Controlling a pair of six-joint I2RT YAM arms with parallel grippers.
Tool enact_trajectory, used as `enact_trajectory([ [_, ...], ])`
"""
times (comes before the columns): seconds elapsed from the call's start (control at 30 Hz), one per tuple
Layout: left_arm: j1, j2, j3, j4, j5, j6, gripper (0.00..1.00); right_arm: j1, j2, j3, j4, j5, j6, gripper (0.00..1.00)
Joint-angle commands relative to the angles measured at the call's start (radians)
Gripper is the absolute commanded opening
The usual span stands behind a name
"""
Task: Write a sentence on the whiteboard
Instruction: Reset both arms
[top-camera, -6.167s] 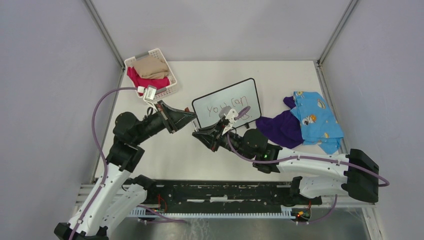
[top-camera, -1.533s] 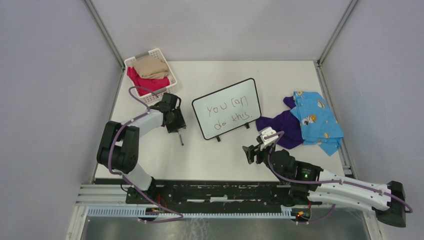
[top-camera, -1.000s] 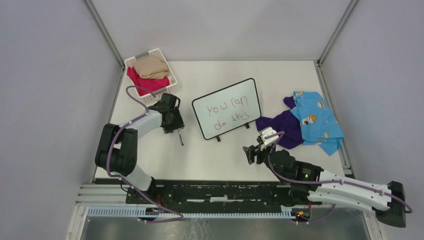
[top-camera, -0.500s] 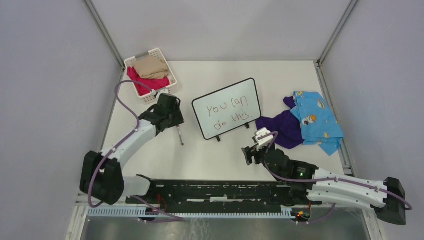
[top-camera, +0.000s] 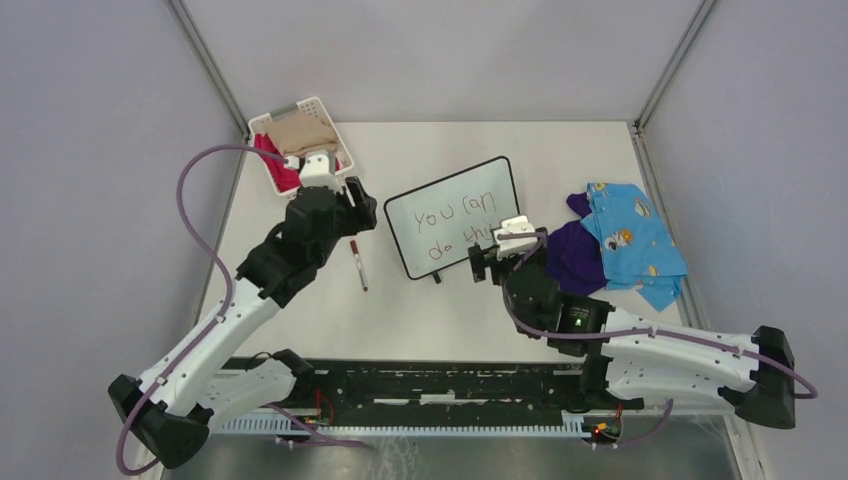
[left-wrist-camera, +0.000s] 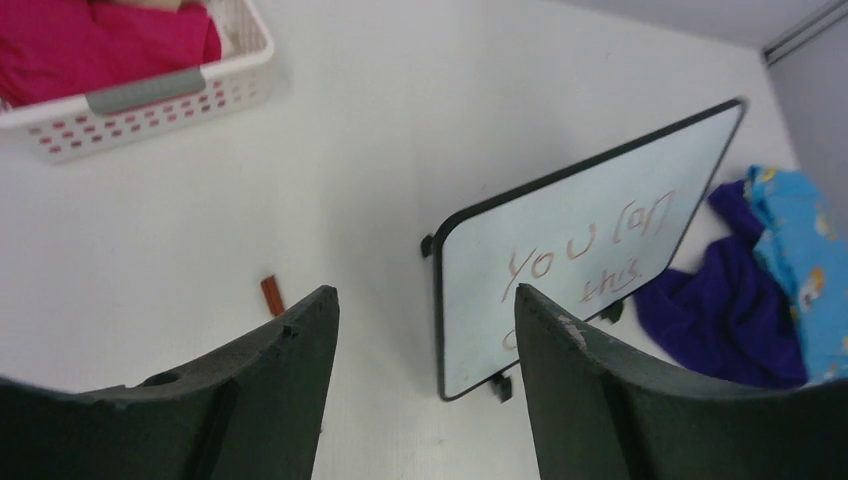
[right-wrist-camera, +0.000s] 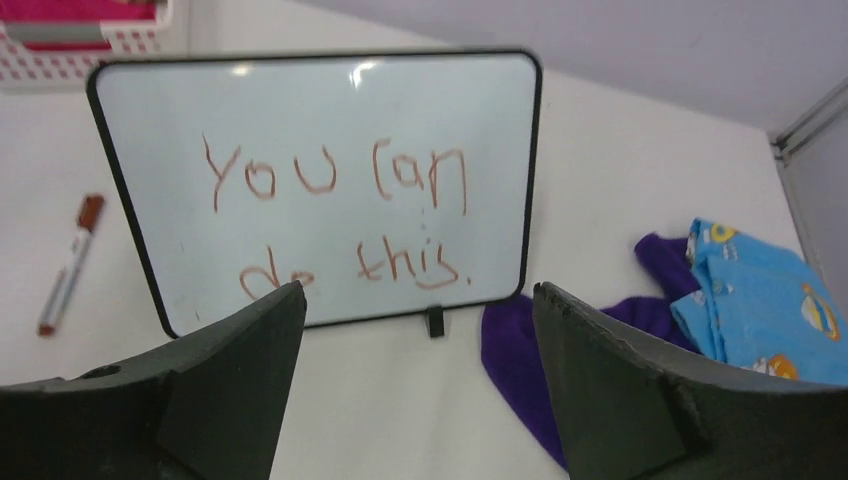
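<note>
The whiteboard (top-camera: 455, 215) stands mid-table on little black feet, with "you can do this." written on it in reddish-brown; it also fills the right wrist view (right-wrist-camera: 320, 180) and shows in the left wrist view (left-wrist-camera: 590, 250). A marker (top-camera: 357, 264) with a red cap lies flat on the table left of the board, seen too as marker (right-wrist-camera: 68, 265). My left gripper (top-camera: 352, 212) hovers above the marker's far end, open and empty (left-wrist-camera: 425, 295). My right gripper (top-camera: 492, 262) hangs near the board's lower right corner, open and empty (right-wrist-camera: 418, 288).
A white slatted basket (top-camera: 338, 175) holding pink and tan cloths sits at the back left. A purple cloth (top-camera: 560, 255) and a blue patterned cloth (top-camera: 635, 240) lie right of the board, close to my right arm.
My left arm has risen off the marker, which stays on the table. My right gripper has moved up toward the board's lower right corner. Both sets of jaws have spread wider.
</note>
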Motion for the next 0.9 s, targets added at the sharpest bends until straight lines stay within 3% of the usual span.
enact_trajectory([
  [0.0, 0.0, 0.002, 0.186, 0.075, -0.041, 0.022, 0.77, 0.002, -0.023, 0.141, 0.21, 0.11, -0.267, 0.91],
  [0.13, -0.002, 0.058, 0.253, 0.057, -0.164, -0.077, 0.99, 0.003, -0.099, 0.176, 0.318, 0.06, -0.355, 0.91],
  [0.23, -0.028, 0.102, 0.233, 0.059, -0.227, -0.119, 1.0, 0.003, -0.174, 0.152, 0.421, 0.12, -0.44, 0.91],
  [0.4, -0.046, 0.163, 0.206, 0.083, -0.191, 0.013, 1.0, 0.002, -0.324, 0.008, 0.59, 0.266, -0.669, 0.92],
  [0.57, -0.046, 0.087, 0.079, 0.209, -0.123, 0.121, 1.0, 0.003, -0.498, -0.125, 0.438, 0.193, -0.577, 0.93],
  [0.7, -0.046, -0.013, -0.003, 0.277, -0.045, 0.184, 1.0, 0.003, -0.583, -0.236, 0.463, 0.208, -0.51, 0.94],
  [0.87, -0.062, -0.055, -0.04, 0.28, -0.065, 0.209, 1.0, 0.002, -0.576, -0.3, 0.476, 0.207, -0.447, 0.94],
])
